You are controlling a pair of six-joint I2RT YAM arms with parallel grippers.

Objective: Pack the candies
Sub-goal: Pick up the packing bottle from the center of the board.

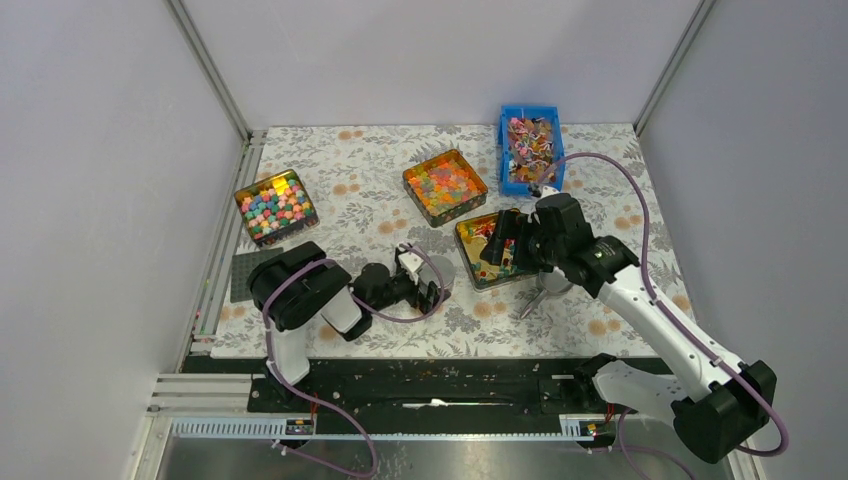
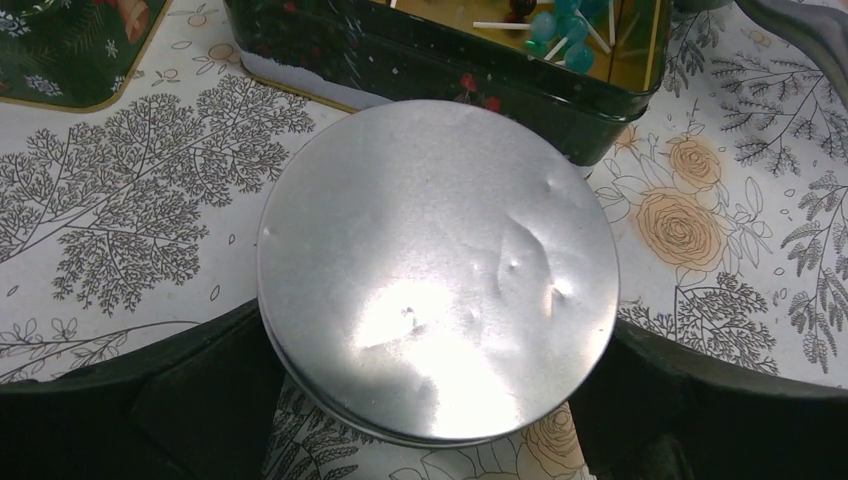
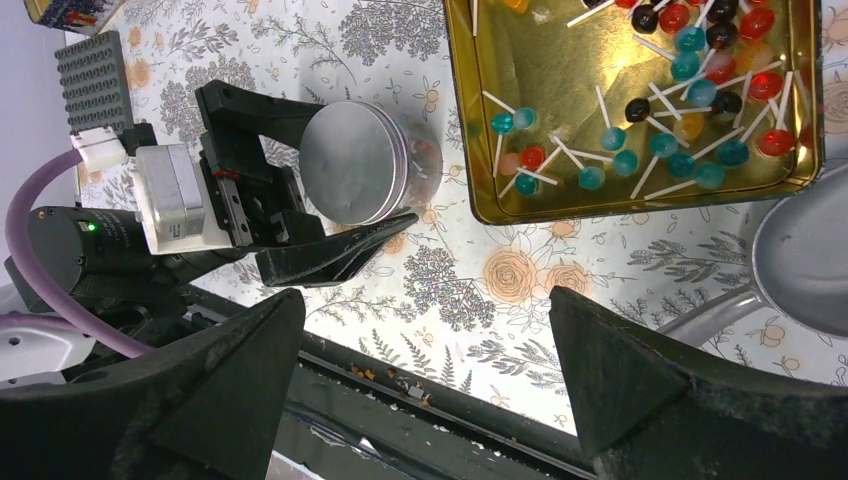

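The tiny twist-wrapped candies (image 1: 530, 145), red, orange, blue and white, are lying in a heap inside the blue plastic box (image 1: 504, 150). The box is sitting past the right claw (image 3: 425, 310), on its far side and a bit to the right. Its long side is pointing away from the arms.

The right claw is hanging much nearer to it than the left claw (image 2: 430, 400), gaping wide with nothing in it. A shiny silver scoop (image 3: 800, 260) is lying just beside it.

The left claw is spreading wide too, one finger on each side of the round jar with a silver lid (image 2: 440, 250). I cannot tell if it is squeezing.

The gold metal tin of lollipops (image 3: 540, 60) is sitting beneath the right claw, so I think a reach is going to have to pass over it. The table (image 1: 330, 170) with its flowery cloth is lying flat.
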